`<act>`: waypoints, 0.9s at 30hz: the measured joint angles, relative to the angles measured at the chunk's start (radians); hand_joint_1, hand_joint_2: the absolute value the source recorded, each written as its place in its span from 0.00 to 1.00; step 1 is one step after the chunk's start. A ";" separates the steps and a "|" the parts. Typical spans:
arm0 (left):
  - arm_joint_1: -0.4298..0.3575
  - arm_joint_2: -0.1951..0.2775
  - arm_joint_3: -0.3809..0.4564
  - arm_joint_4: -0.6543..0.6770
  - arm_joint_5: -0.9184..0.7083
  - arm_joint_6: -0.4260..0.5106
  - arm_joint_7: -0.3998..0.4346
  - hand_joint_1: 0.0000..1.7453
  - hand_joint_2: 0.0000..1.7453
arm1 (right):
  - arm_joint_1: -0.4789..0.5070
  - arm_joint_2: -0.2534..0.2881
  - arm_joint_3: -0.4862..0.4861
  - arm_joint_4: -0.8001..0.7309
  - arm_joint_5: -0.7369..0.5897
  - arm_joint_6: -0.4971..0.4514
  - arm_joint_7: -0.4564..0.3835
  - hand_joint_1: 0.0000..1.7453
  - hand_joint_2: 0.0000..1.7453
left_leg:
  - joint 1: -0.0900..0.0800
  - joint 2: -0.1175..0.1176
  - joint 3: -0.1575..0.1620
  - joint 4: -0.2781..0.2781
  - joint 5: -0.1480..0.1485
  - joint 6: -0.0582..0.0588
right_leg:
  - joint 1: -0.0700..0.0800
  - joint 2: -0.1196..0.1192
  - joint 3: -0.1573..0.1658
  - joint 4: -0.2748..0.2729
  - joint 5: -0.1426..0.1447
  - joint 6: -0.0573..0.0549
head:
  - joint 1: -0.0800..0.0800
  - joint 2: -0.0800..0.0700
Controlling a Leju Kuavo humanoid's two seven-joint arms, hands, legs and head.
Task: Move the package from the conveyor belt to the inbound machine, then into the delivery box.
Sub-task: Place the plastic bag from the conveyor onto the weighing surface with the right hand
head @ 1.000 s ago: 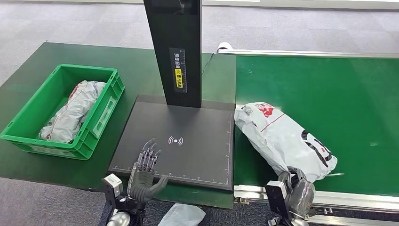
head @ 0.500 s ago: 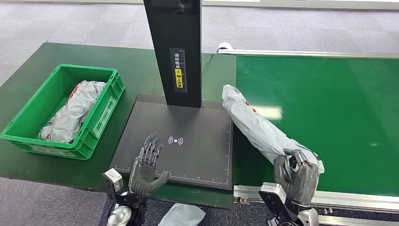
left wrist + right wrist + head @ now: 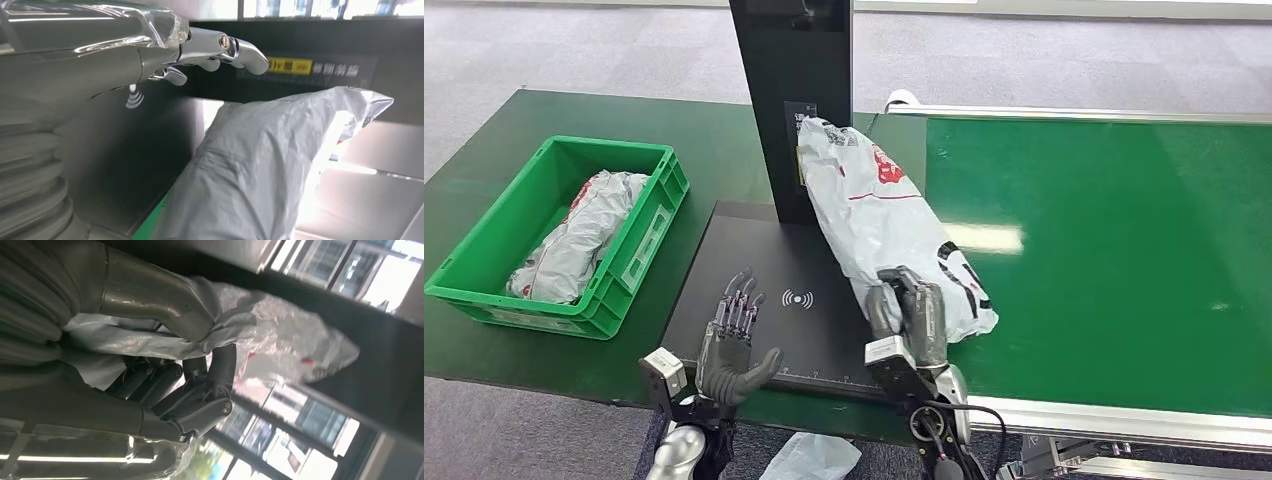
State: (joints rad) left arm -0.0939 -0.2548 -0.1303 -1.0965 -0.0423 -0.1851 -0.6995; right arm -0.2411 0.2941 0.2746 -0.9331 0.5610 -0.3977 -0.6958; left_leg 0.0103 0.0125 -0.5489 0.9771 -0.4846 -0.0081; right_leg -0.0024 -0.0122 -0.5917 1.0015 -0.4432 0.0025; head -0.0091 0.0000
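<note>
Head view: right hand (image 3: 911, 318) fingers grip white plastic mailer package (image 3: 874, 210) above black scanner platform (image 3: 754, 300) on green bench (image 3: 714, 150); left hand (image 3: 734, 350) fingers spread, empty; grey carpet. Left wrist view: package (image 3: 260, 165) near. Right wrist view: fingers (image 3: 200, 390) clasp package, windows behind.

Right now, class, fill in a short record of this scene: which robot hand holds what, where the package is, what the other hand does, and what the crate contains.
Holding hand: right robot hand grips the package
Package position: lifted, over the black scanner plate, against the dark post
Other hand: left robot hand open, fingers spread, at the plate's near edge
Green crate: holds another grey bag
Conveyor belt: bare green surface
</note>
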 joint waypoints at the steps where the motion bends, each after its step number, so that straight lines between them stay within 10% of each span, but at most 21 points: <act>1: 0.001 0.002 0.002 -0.005 0.000 0.004 0.000 0.00 1.00 | -0.013 0.005 0.019 0.028 -0.011 0.005 -0.001 1.00 1.00 | 0.000 0.000 0.000 0.000 0.000 0.000 | 0.000 0.000 0.000 0.000 0.000 0.000 | 0.000 0.000; 27: 0.011 0.046 0.074 -0.090 -0.039 0.051 0.000 0.00 1.00 | -0.154 0.006 0.497 0.368 -0.320 0.225 0.002 1.00 1.00 | 0.000 0.000 -0.001 0.000 0.000 0.000 | 0.000 0.000 -0.001 0.000 0.000 0.000 | 0.001 0.000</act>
State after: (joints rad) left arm -0.0830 -0.2092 -0.0565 -1.1862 -0.0818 -0.1339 -0.6996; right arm -0.3947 0.3002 0.7712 -0.5655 0.2409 -0.1723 -0.6942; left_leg 0.0101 0.0121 -0.5498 0.9772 -0.4847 -0.0081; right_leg -0.0025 -0.0126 -0.5932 1.0015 -0.4434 0.0025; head -0.0078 0.0000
